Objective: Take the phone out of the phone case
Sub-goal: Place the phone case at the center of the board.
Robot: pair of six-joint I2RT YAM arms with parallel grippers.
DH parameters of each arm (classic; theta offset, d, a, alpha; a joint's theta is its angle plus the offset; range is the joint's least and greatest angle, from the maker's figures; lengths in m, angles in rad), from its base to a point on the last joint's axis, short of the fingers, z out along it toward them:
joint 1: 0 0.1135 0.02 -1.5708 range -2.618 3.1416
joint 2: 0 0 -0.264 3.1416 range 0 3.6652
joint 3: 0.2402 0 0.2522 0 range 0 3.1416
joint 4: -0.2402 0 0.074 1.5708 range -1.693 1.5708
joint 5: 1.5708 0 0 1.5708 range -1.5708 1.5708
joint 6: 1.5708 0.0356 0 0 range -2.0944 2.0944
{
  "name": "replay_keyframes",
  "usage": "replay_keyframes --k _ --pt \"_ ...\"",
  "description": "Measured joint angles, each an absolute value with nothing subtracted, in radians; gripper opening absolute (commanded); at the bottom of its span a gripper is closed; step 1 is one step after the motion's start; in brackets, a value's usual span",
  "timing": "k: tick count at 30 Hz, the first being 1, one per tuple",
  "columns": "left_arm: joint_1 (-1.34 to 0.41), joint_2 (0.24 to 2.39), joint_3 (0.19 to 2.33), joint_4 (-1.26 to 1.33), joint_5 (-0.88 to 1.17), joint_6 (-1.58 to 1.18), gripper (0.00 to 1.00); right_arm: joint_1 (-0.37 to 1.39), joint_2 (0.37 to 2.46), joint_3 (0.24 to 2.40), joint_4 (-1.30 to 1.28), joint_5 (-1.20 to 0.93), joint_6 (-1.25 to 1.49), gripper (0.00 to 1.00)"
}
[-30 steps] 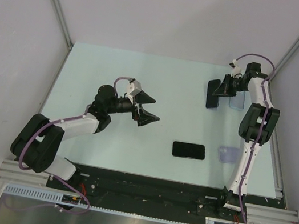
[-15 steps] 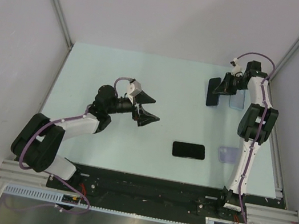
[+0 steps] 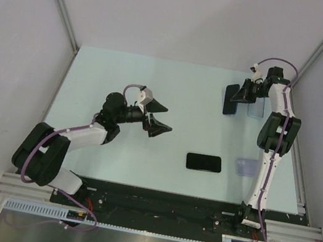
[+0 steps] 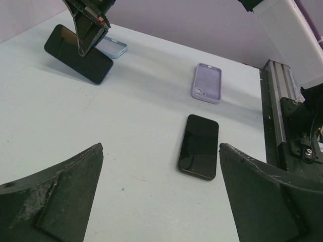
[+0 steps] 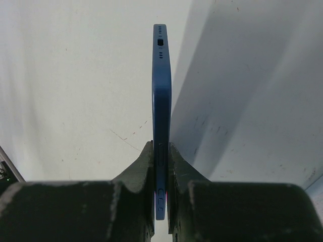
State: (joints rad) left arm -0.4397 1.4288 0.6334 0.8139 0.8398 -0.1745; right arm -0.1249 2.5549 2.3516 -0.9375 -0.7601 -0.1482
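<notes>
Since a second ago, only the right gripper point(image 3: 235, 94) has shifted, a touch farther from the arm bases, carrying the phone point(image 3: 229, 108) with it; the left arm has stayed put.

At the left, the left gripper point(image 3: 169, 118) hangs over the middle of the pale table point(image 3: 125, 77) with its jaws spread wide and nothing between them, well apart from everything else. To its right, near the front edge, a second phone point(image 3: 203, 162) lies flat with its dark screen up, untouched. Beyond that, at the far right of the table, the right gripper is clamped on the phone, pinching its thin body between both fingers point(image 5: 145, 162); the wrist view shows it edge-on, dark blue, with a port and speaker holes at the end. From the left wrist view it stands tilted; whether its lower edge touches the table I cannot tell. Just to its right the pale blue case point(image 3: 255, 110) lies on the table, free of the phone and half behind the right arm. A lilac case point(image 3: 243, 167) lies nearer the front, beside the right arm and right of the second phone.

Count: two phones, two cases, two grippers.
</notes>
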Motion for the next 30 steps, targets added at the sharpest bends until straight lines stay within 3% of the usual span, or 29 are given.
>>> replay_keyframes --k 15,30 --pt "-0.440 1.429 0.633 0.814 0.840 -0.175 1.00 -0.127 2.560 2.355 -0.937 -0.767 -0.132 0.05" --pt "-0.440 1.429 0.633 0.814 0.840 -0.175 1.00 -0.127 2.581 2.377 -0.931 -0.756 -0.096 0.14"
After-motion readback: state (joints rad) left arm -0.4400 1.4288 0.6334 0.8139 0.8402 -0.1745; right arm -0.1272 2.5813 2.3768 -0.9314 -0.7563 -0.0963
